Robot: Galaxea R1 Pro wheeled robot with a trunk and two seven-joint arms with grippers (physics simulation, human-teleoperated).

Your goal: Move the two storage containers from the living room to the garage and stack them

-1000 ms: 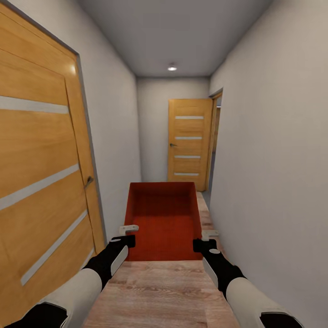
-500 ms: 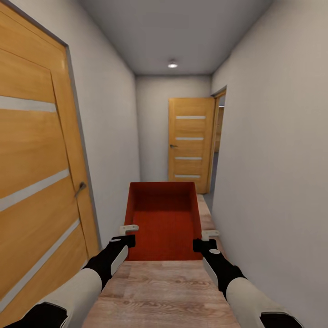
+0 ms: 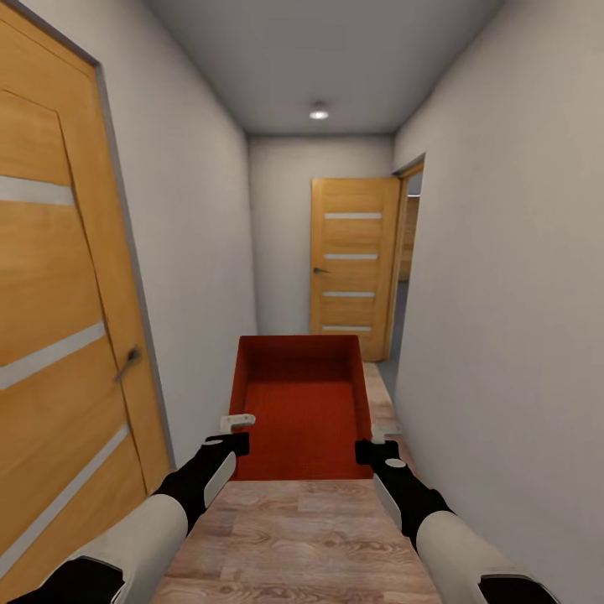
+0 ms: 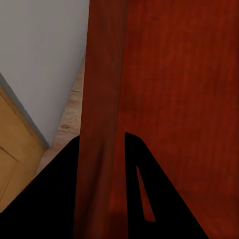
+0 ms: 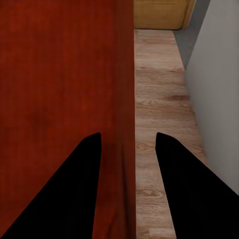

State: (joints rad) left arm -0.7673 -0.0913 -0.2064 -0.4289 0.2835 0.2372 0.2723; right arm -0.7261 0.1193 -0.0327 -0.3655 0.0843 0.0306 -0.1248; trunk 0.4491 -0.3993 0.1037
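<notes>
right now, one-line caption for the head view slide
Both grippers carry a red-orange open-top storage container down a narrow hallway toward a wooden door.

My two grippers carry the red bin (image 3: 300,403), so nothing rests on the floor under it. My left gripper (image 3: 237,429) pinches the bin's left wall (image 4: 102,119), one finger on each side of it. My right gripper (image 3: 379,442) straddles the right wall (image 5: 127,99) the same way. Below the bin runs a light wood plank floor (image 3: 294,537), reaching down the narrow hallway to the grey walls on either side.
</notes>
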